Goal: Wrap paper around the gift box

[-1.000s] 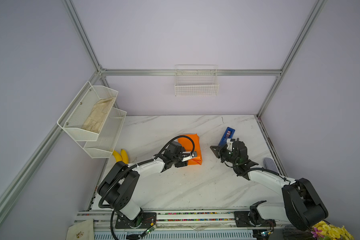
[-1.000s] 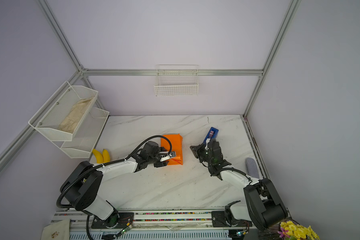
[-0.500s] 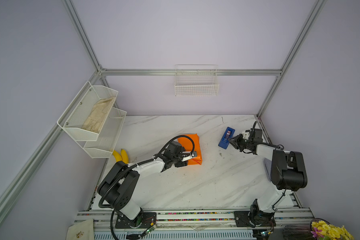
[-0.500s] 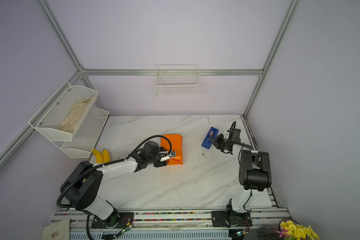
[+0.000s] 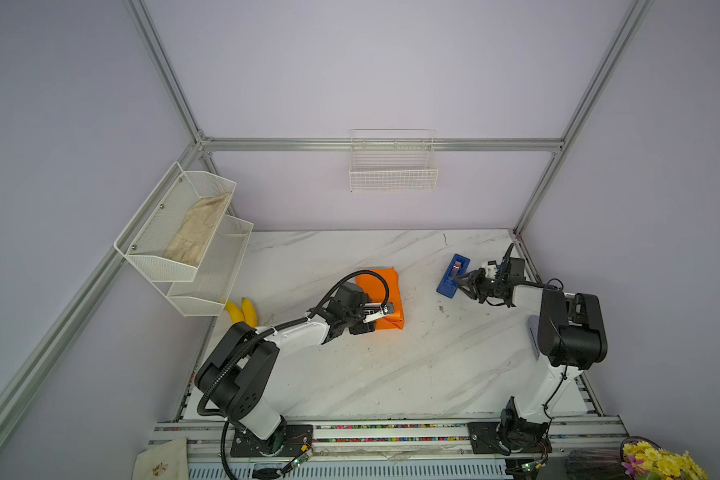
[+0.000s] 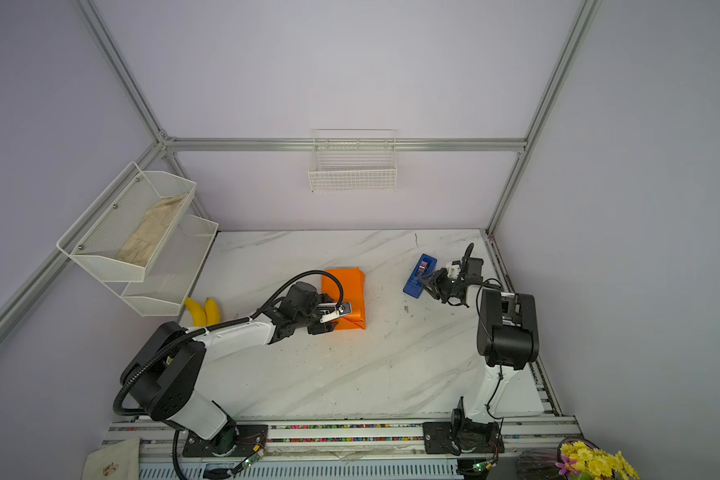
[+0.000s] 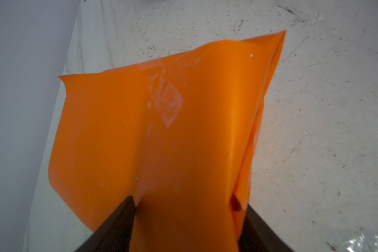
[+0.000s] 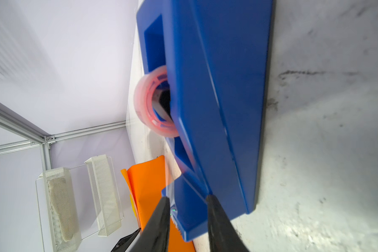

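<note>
The orange paper [image 5: 381, 286] [image 6: 346, 282] lies folded into a parcel in mid-table. The gift box is hidden. My left gripper [image 5: 377, 320] [image 6: 337, 318] holds the parcel's near end. In the left wrist view both fingers press on the paper [image 7: 162, 131], with the gripper [image 7: 188, 203] part open around it. A clear tape patch shows on the parcel's top. My right gripper [image 5: 459, 282] [image 6: 425, 282] stands open at the near end of the blue tape dispenser [image 5: 453, 275] [image 6: 420, 275]. In the right wrist view the cutter end of the dispenser [image 8: 216, 109] sits between the parted jaws of that gripper [image 8: 186, 198].
Two bananas [image 5: 240, 311] lie at the table's left edge under a white mesh shelf [image 5: 184, 232] holding a cloth. A wire basket [image 5: 393, 166] hangs on the back wall. Yellow flowers [image 5: 661, 461] stand at the front right corner.
The right arm has folded back, so its gripper now comes at the dispenser from the right. Its jaws have parted. The left arm and the parcel have not moved.
</note>
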